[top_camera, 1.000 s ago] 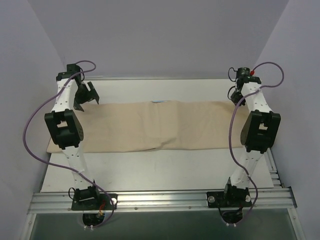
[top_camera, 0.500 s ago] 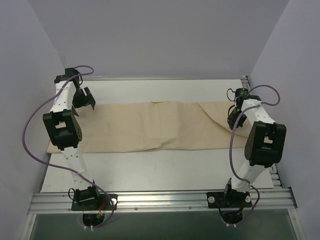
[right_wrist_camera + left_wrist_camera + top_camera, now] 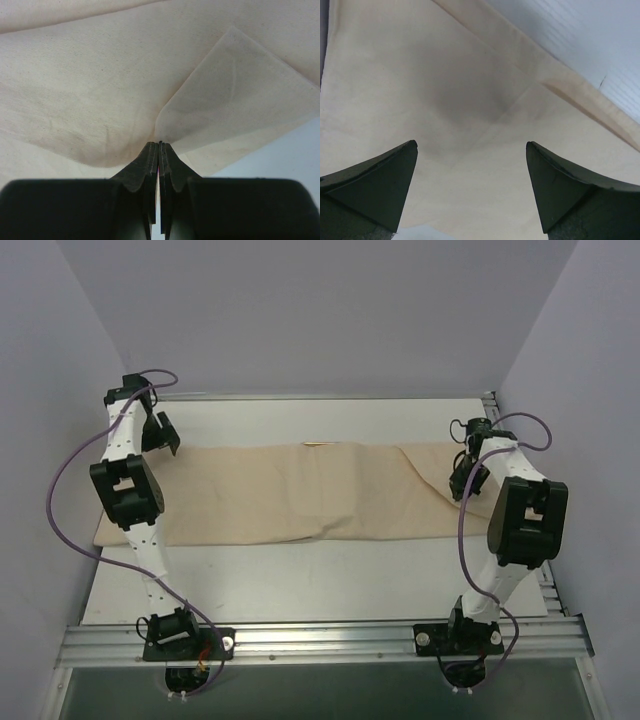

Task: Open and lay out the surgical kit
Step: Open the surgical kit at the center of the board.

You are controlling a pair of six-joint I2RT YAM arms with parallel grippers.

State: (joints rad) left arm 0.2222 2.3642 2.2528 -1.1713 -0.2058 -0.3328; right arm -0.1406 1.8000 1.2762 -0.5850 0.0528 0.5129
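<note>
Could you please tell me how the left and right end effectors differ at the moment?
The left end effector is wide open; the right end effector is shut. The left end effector holds nothing, while the right end effector pinches a fold of the cloth wrap. The left is at the cloth's left end, the right at its right end. Both are over the cloth.

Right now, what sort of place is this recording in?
Probably a lab robot test cell, not an operating room: plain pale walls box in a white table, an aluminium rail carries the left arm and right arm, and a beige cloth wrap lies across the table.
</note>
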